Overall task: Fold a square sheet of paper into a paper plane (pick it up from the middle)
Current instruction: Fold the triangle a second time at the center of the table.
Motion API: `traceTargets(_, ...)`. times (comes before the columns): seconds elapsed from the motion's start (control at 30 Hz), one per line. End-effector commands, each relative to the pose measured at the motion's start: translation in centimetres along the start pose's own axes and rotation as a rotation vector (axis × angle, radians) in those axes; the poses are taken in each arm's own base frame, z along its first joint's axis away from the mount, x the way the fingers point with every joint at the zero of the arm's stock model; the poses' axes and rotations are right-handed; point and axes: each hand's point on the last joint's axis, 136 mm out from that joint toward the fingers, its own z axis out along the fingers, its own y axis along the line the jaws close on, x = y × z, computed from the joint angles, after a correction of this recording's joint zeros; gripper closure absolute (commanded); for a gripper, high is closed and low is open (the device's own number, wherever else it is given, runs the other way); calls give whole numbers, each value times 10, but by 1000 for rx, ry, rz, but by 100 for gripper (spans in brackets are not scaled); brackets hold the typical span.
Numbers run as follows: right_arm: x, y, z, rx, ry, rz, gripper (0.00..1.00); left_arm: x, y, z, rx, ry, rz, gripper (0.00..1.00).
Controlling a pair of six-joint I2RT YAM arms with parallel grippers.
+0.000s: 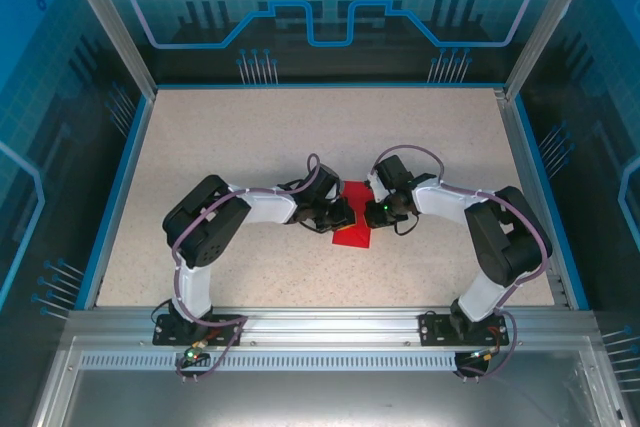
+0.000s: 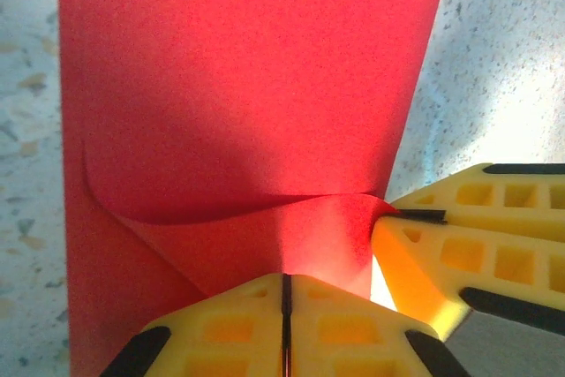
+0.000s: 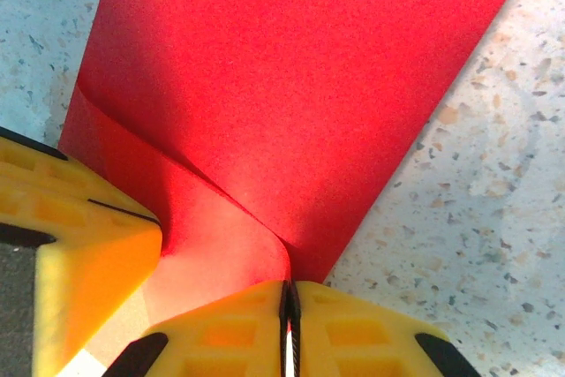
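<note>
Speckled table (image 1: 250, 147) inside blue walls (image 1: 330, 7). I count one red sheet of paper (image 1: 352, 237), with my left gripper (image 2: 285, 282) and right gripper (image 3: 289, 287) both clamped on it.

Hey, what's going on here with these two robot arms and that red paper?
Two robot arms are working on a thin bright red sheet of paper in the middle of the speckled table. The left gripper and the right gripper are both shut on a raised, curling part of it, close together. The paper is bent over itself, not yet a plane.
</note>
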Motion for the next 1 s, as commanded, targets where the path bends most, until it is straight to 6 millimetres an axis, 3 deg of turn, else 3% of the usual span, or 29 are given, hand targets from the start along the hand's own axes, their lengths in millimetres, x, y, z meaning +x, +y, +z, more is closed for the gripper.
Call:
traceTargets(0.0,-2,-4,0,14,12,23,88,8,8,5,-32,22,-11,90)
traceTargets(0.27,-3,-4,0,11,10,21,88,11,13,8,-31,26,-18,89)
traceTargets(0.57,-10,3,-4,-20,-12,-9,90,-1,-28,-19,79,-59,68,72)
traceTargets(0.73,-12,1,-3,-9,-12,-10,90,-2,-38,-28,100,-75,89,72)
traceTargets(0.97,-11,-1,-2,-5,-7,-6,90,2,-34,-17,79,-48,74,76)
